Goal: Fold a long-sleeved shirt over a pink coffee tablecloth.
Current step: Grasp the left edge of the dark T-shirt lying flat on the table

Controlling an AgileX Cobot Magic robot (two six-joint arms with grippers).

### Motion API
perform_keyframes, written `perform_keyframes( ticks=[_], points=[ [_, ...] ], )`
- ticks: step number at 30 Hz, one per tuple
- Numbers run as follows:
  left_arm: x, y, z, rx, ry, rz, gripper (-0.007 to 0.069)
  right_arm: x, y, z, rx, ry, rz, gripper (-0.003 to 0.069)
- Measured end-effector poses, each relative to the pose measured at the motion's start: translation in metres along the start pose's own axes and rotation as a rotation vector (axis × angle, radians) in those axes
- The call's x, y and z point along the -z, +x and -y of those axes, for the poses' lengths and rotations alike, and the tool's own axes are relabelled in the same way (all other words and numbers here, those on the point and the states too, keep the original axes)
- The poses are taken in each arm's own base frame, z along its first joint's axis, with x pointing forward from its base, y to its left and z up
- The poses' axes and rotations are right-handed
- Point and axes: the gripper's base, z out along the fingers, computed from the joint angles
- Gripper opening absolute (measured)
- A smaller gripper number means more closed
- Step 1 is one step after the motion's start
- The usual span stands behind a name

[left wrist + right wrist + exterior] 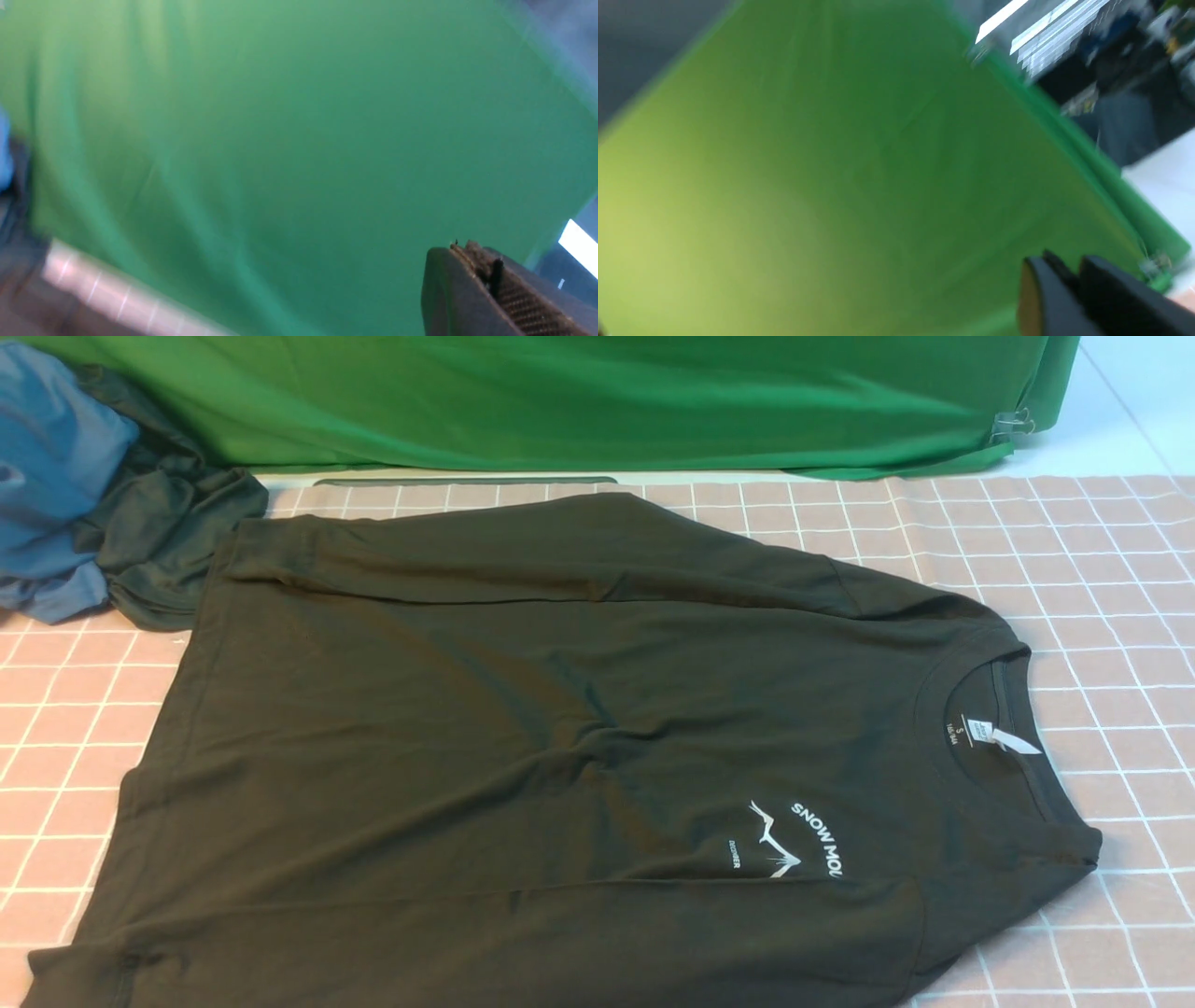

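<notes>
The black shirt point(485, 728) is spanning the frame's center; the left gripper point(472, 254) is keeping its fingers together, the right gripper point(1064, 266) nearly so.

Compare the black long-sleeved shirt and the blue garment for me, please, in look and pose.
The black long-sleeved shirt lies spread out, while the blue garment is bunched up. The shirt shows white lettering on its chest; the blue garment shows no print. The shirt looks far larger as laid out than the blue garment. Both rest on the pink grid tablecloth.

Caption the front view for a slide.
Black long-sleeved "SNOW MOU" shirt lying unfolded, chest up, on the pink grid tablecloth, neckline toward the right.
</notes>
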Motion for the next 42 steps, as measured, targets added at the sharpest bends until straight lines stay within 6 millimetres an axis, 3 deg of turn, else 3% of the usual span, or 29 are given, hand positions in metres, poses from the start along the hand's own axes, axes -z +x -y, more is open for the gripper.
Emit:
perform_keyframes(
  ticks=[2, 5, 8, 10, 12, 18, 24, 28, 32, 42],
  points=[
    [-0.023, -0.004, 0.007, -0.031, -0.114, -0.25, 0.0015, -0.018, -0.019, -0.019, 0.138, 0.02, -0.161, 0.0041],
    [-0.053, 0.0, 0.006, -0.048, -0.268, -0.574, 0.0015, -0.05, -0.033, -0.04, 0.296, 0.019, -0.418, 0.004],
    [-0.073, 0.008, 0.001, -0.074, -0.352, -0.777, 0.0015, -0.077, -0.032, -0.056, 0.415, -0.015, -0.641, 0.004],
    [-0.088, 0.017, -0.007, -0.077, -0.396, -0.872, 0.0015, -0.103, -0.022, -0.072, 0.529, -0.076, -0.848, 0.004],
    [-0.091, 0.02, -0.01, -0.087, -0.41, -0.894, 0.0015, -0.123, -0.006, -0.085, 0.632, -0.148, -0.999, 0.004],
    [-0.077, 0.026, -0.031, -0.158, -0.625, -0.988, 0.0015, -0.162, 0.051, -0.112, 0.77, -0.3, -1.263, 0.0038],
    [-0.066, 0.026, -0.038, -0.178, -0.733, -1.046, 0.0015, -0.169, 0.102, -0.118, 0.769, -0.448, -1.524, 0.0038],
    [-0.065, 0.027, -0.035, -0.151, -0.718, -1.056, 0.0015, -0.172, 0.12, -0.114, 0.784, -0.482, -1.597, 0.0038],
    [-0.074, 0.033, -0.039, -0.185, -0.698, -1.118, 0.0015, -0.172, 0.124, -0.114, 0.782, -0.497, -1.611, 0.0038],
    [-0.132, 0.077, -0.075, -0.314, -0.632, -1.335, 0.0017, -0.172, 0.125, -0.121, 0.702, -0.52, -1.594, 0.0038]
  ],
)
